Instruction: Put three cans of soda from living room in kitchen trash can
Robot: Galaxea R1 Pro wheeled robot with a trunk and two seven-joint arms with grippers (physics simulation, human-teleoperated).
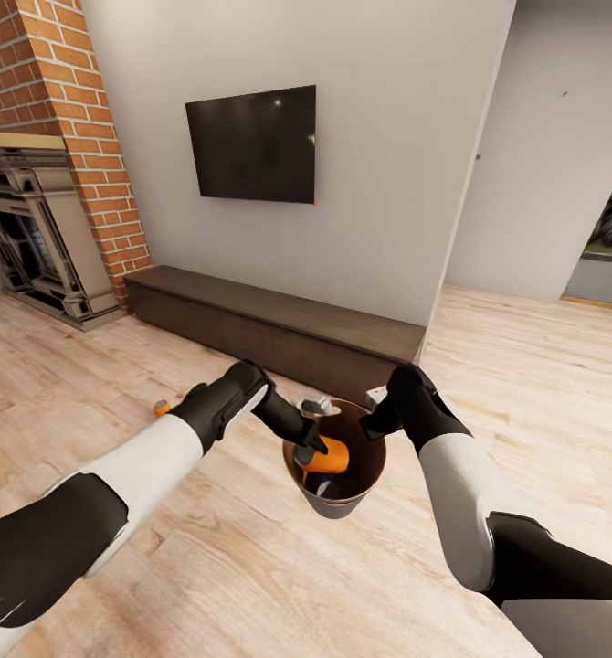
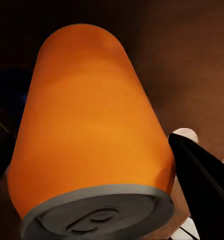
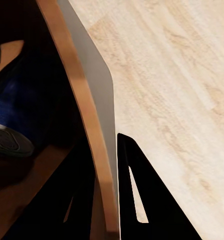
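Now left gripper [image 1: 313,450] pinches orange can [image 2: 89,135] between its jaws, inside trash can [image 1: 335,505]; right gripper [image 3: 109,200] clamps the rim. Step: dropping it. Next: spread jaws, withdraw.

Grey tapered trash can [image 1: 338,501], tan-brown inside, upright above wood floor, in front of long dark low cabinet [image 1: 279,324]. Inside it: orange soda can [image 1: 329,454], silvery top, tilted; dark blue can [image 3: 11,107] beside. Another orange can [image 1: 162,408] left of trash can.
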